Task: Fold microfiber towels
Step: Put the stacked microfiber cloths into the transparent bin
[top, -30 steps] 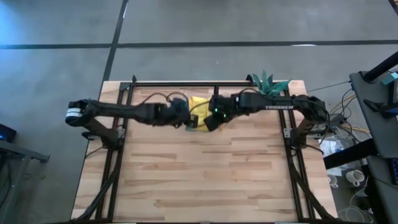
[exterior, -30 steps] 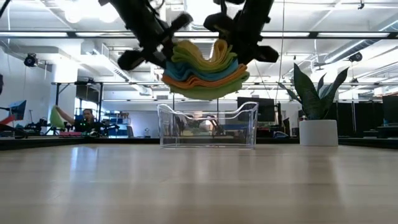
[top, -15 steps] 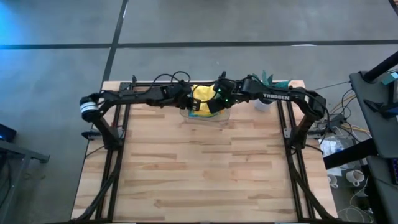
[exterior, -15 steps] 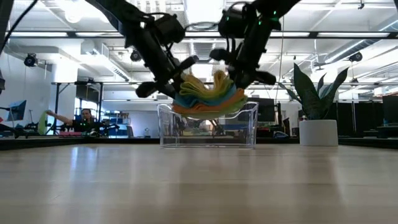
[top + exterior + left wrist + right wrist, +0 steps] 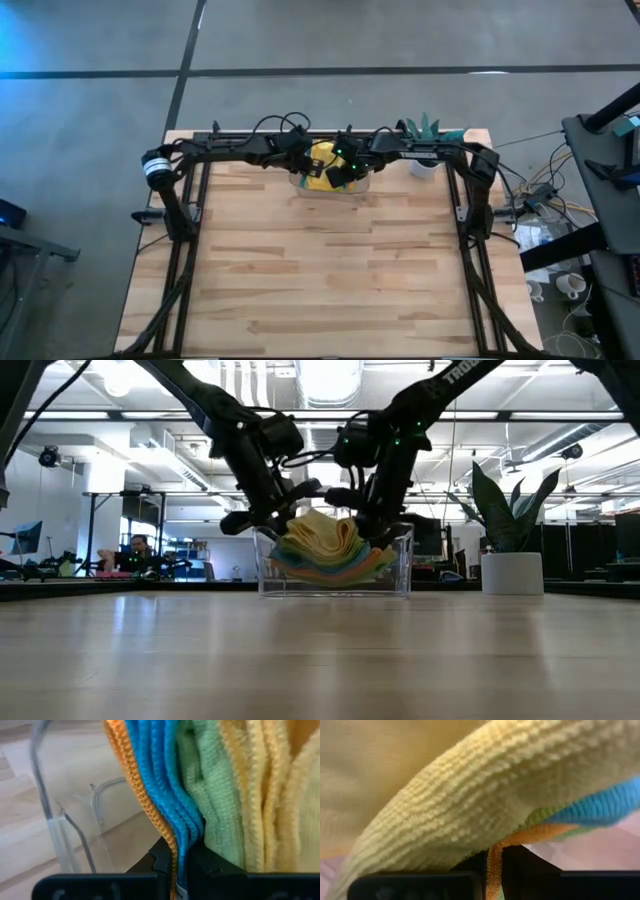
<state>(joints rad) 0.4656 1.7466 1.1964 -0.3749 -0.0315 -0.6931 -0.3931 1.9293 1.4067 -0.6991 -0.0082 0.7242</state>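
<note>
A stack of folded microfiber towels (image 5: 325, 550), yellow on top with green, blue and orange layers below, hangs between my two grippers inside the clear plastic tray (image 5: 400, 565) at the table's far edge. In the high view the yellow top (image 5: 320, 160) shows between the arms. My left gripper (image 5: 272, 525) is shut on the stack's left side. On its right side my right gripper (image 5: 365, 520) is shut too. The stack sags and bunches in the middle. I cannot tell whether its underside rests on the tray floor. My left gripper pinches the stack's left edge between its two fingers, with the orange and blue layers (image 5: 172, 837) running into the gap; green and yellow layers lie beside it. The fingers slant down from the table's left. My right gripper pinches the stack's right edge between its two fingers; an orange edge (image 5: 494, 851) runs into the gap and the yellow towel (image 5: 445, 810) bulges over it. The fingers point steeply down.
A potted plant (image 5: 510, 510) in a white pot stands right of the tray at the table's far right corner (image 5: 430, 132). The tray's clear wall (image 5: 50, 795) stands close to my left fingers. The wooden tabletop (image 5: 330, 270) spreads out toward the near edge.
Both grippers have gone toward the table's far edge and down, still shut on the stack. The towels, which hung high above the table in front of the tray, have sunk between the tray's walls and bunched up more in the middle.
</note>
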